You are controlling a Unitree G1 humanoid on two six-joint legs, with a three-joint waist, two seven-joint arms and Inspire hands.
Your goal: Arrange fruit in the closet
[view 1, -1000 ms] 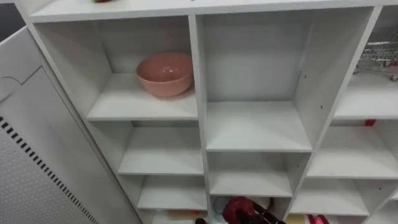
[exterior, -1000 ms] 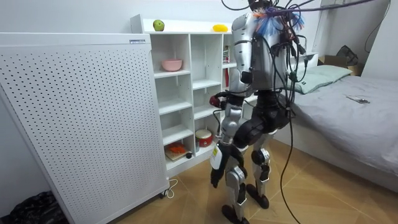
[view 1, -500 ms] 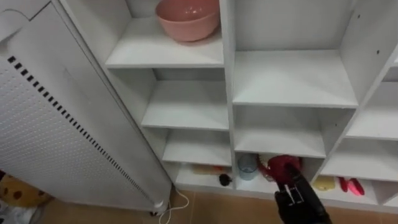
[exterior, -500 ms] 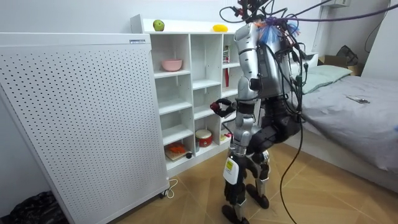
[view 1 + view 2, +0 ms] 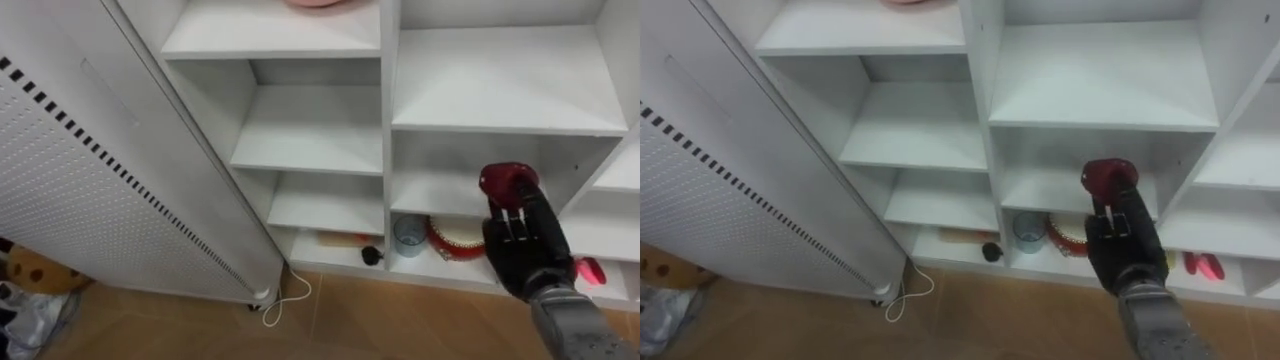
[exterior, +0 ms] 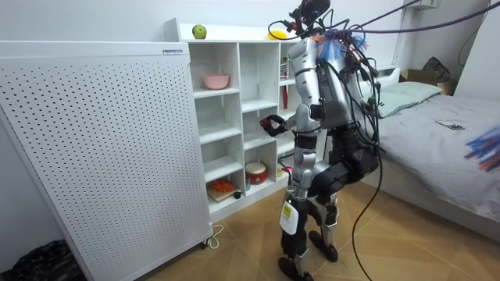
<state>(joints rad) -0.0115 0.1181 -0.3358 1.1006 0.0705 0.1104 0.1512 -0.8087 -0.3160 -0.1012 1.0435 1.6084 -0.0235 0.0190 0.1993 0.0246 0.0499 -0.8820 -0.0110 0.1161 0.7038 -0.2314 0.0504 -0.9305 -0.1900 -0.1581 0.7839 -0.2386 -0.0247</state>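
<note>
Robot stands right in front of the white closet (image 6: pixel 239 109), facing it. Right hand (image 6: pixel 276 127) is raised at the closet's middle shelves, fingers curled round a red fruit (image 6: pixel 268 120). On the closet's top are a green apple (image 6: pixel 199 31) and a yellow fruit (image 6: pixel 275 34). A pink bowl (image 6: pixel 216 81) sits in its upper compartment and a red round container (image 6: pixel 255 172) low down. A perforated white panel (image 6: pixel 94 156) stands against the closet on the room view's left, and a bed (image 6: pixel 453 148) lies beyond it on the right.
</note>
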